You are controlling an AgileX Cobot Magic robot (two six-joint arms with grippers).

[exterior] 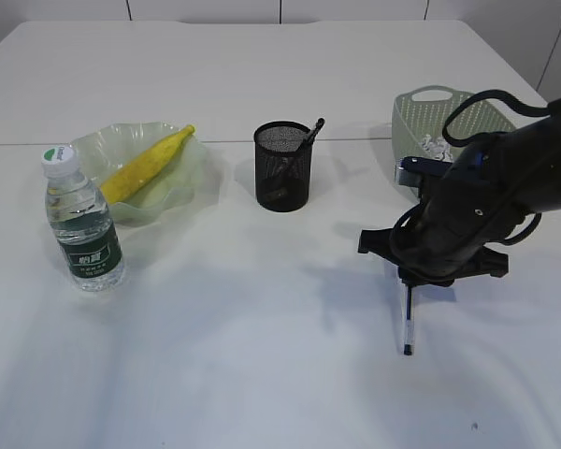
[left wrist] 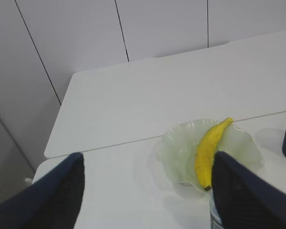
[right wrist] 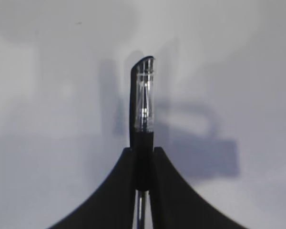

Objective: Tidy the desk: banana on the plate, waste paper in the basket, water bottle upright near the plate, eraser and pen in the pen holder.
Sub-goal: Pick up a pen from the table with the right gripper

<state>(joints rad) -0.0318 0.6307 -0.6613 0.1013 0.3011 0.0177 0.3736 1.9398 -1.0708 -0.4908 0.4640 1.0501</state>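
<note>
Pen (right wrist: 144, 102), slim clear barrel with black cap, pinched between the right gripper's (right wrist: 144, 157) black jaws; left gripper's (left wrist: 148, 191) jaws spread.

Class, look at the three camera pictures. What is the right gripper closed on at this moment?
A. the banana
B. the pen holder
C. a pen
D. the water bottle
C: the right wrist view shows the right gripper with its jaws shut on a pen, and the exterior view shows that pen hanging below the gripper over the desk.
</note>
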